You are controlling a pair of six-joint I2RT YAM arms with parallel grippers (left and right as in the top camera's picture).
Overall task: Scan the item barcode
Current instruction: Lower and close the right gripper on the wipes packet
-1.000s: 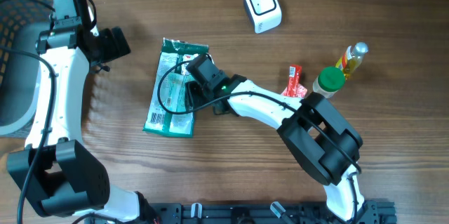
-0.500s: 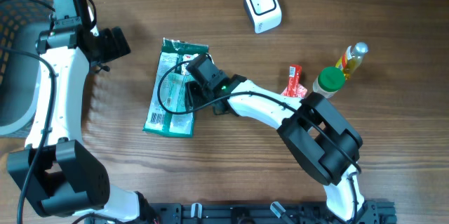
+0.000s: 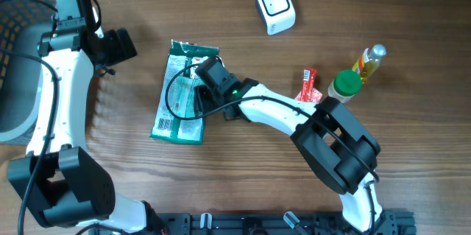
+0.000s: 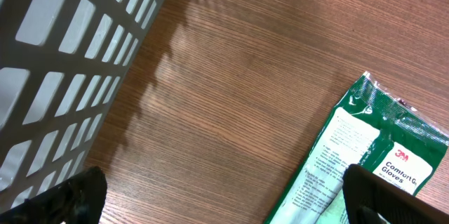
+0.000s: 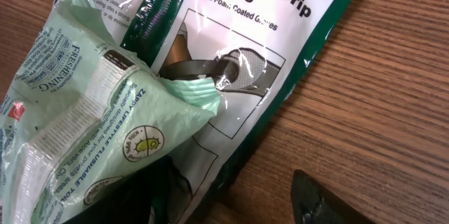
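Two packets lie stacked at the table's middle left: a green and white gloves pack (image 3: 171,121) (image 5: 280,48) (image 4: 365,147) and, on top of it, a pale green wipes packet (image 3: 179,73) (image 5: 105,112). My right gripper (image 3: 197,99) (image 5: 231,197) is down at their right edge and stands open. One of its fingers (image 5: 323,201) rests over bare wood, apart from the pack; the other is a dark shape behind the wipes packet. The white scanner (image 3: 275,6) sits at the back. My left gripper (image 3: 118,47) (image 4: 235,199) hangs wide open over bare wood, left of the packs.
A grey lattice basket (image 3: 15,58) (image 4: 63,62) stands at the left edge. At the right are a red sachet (image 3: 307,85), a green-capped bottle (image 3: 344,85) and a yellow bottle (image 3: 372,60). A cable loops over the packs.
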